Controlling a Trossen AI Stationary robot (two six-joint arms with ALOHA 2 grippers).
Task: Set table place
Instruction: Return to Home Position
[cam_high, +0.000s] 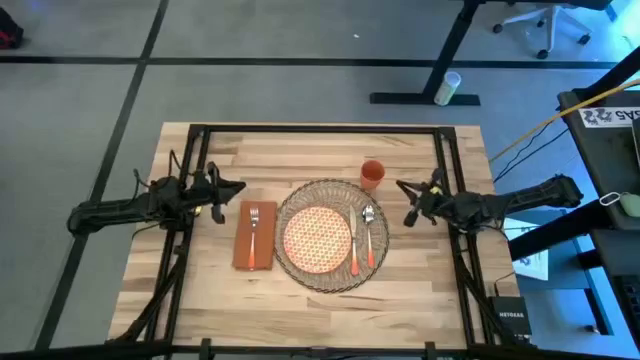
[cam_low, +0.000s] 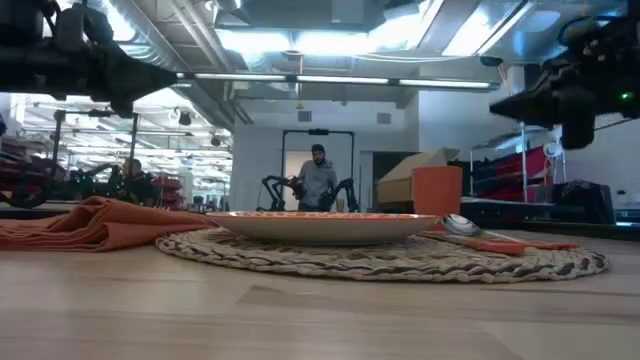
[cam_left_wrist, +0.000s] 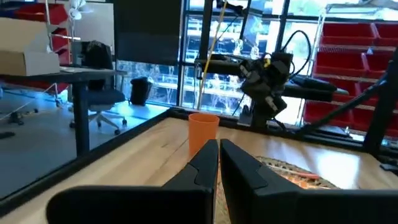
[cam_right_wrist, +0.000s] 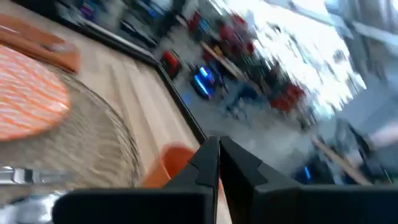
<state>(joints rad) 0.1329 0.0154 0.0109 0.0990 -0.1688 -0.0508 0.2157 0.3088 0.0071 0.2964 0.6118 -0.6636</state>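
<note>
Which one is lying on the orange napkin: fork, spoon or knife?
The fork. It lies alone on the napkin; the spoon and knife rest on the placemat.

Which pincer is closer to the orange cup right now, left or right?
Right. The right pincer hovers just right of the orange cup, apart from it. The left pincer is across the placemat, by the far end of the napkin.

one plate (cam_high: 318, 238), cup (cam_high: 372, 174), napkin (cam_high: 243, 248), fork (cam_high: 254, 228), spoon (cam_high: 368, 224)
</note>
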